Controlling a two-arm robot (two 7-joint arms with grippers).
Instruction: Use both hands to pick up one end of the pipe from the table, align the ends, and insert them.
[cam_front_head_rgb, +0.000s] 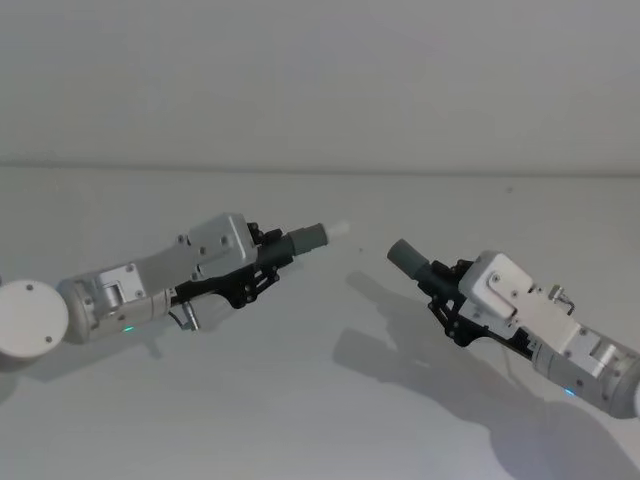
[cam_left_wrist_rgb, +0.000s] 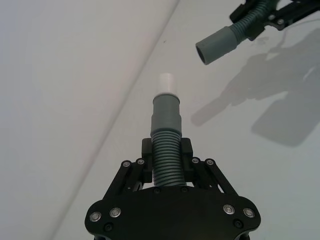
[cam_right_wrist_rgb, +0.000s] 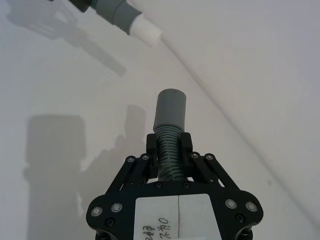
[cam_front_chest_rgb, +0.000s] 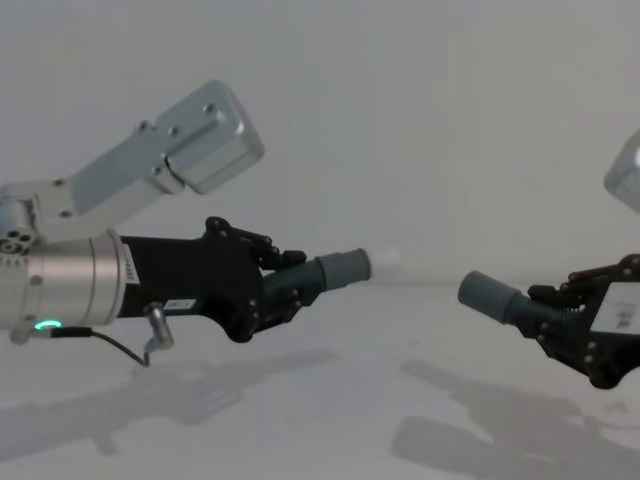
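Left jaws: clamped on the ribbed body of the left hose piece (cam_left_wrist_rgb: 167, 157), ribs squeezed between them. Its left cuff (cam_left_wrist_rgb: 166, 114) sticks straight out past the jaws, and a short white tip (cam_left_wrist_rgb: 166, 82) juts from the cuff mouth.

Right jaws: same story, closed tight on the ribs of the right hose piece (cam_right_wrist_rgb: 169, 150). The plain grey right cuff (cam_right_wrist_rgb: 171, 109) pokes out in front. Its open mouth shows dark in the left wrist view.

Both pieces are up off the bench (cam_front_head_rgb: 300, 420), with shadows lying on it below them.

In the head view my left arm (cam_front_head_rgb: 130, 285) comes in from the left and my right arm (cam_front_head_rgb: 560, 335) from the right. The two cuffs face each other across the middle, near but apart, with a clear gap between the white tip and the right cuff. They are not in line: each points forward and inward, so the axes cross at an angle.

In the chest view the left cuff sits a bit higher than the right cuff. A green light (cam_front_chest_rgb: 42, 325) glows on the left arm behind the jaws.
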